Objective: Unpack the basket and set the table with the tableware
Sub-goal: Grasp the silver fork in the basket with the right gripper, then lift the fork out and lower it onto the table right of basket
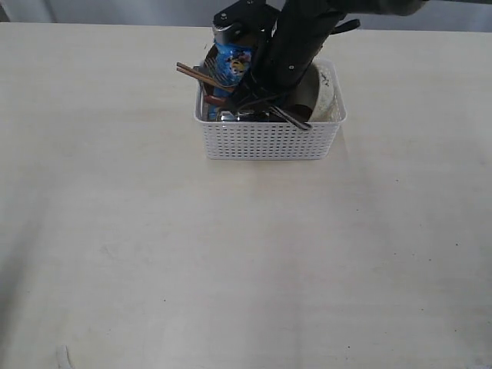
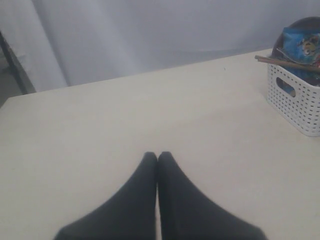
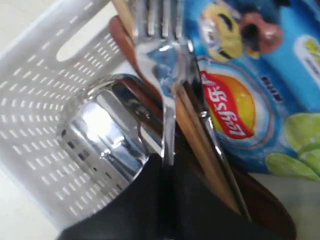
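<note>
Exterior, right arm (image 1: 296,46): it reaches down into the basket (image 1: 269,140), and its tip is buried among the contents, so the grip cannot be read from here.
Exterior, progress: none of the tableware lies on the table (image 1: 231,269). The chopsticks (image 1: 194,74), the bowl (image 1: 329,91) and the blue chip bag (image 1: 233,61) all sit in the basket, so the unpacking looks barely begun.
Exterior, surface: pale beige top with faint grain, matte, bare around the basket.
Left wrist, left pincer (image 2: 157,159): its fingers are pressed together with nothing between them, well above the table.
Left wrist, basket: it sits ahead of this pincer and well apart from it, with the chopsticks poking over its rim.
Left wrist, room: a pale grey curtain (image 2: 150,35) hangs beyond the table's far edge, with a dark upright frame (image 2: 10,55) at one corner.
Right wrist, right pincer (image 3: 167,162): it is clamped on the handle of the fork (image 3: 160,55), whose tines point away from the fingers.
Right wrist, neighbours: the steel cup (image 3: 105,135) is just beside the pincer. The chopsticks and a thin steel piece, likely the knife (image 3: 216,145), run along the fork's other side, with the chip bag beyond.
Right wrist, remaining: the fork is inside the basket walls — every piece is yet to be laid out.
</note>
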Motion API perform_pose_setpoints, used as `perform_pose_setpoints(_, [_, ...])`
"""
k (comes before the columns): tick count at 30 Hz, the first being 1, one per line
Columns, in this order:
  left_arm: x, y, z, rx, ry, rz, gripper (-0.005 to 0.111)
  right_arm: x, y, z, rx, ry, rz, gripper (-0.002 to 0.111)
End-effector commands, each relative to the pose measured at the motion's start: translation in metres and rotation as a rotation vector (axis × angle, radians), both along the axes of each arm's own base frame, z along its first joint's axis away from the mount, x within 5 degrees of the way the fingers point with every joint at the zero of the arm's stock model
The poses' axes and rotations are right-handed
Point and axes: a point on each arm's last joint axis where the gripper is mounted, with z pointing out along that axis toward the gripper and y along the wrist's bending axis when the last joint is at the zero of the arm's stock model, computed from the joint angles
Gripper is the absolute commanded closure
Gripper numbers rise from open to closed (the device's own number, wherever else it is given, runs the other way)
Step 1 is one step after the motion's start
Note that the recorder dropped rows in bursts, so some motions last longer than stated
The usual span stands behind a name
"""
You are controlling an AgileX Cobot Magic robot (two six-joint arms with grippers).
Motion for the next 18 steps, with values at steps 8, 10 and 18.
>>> perform_pose_setpoints(8, [0.0,0.0,0.001,-0.001,-0.013,0.005,0.107,-0.004,-0.002,0.027,0.027,-0.058,0.01,0.109])
perform_pose_setpoints(10, [0.0,0.0,0.001,-0.001,-0.013,0.005,0.107,-0.005,-0.003,0.036,0.038,-0.077,0.01,0.109])
perform_pose_setpoints(18, [0.0,0.0,0.001,-0.001,-0.013,0.005,0.107,-0.021,-0.011,0.079,0.063,-0.114,0.017,0.109])
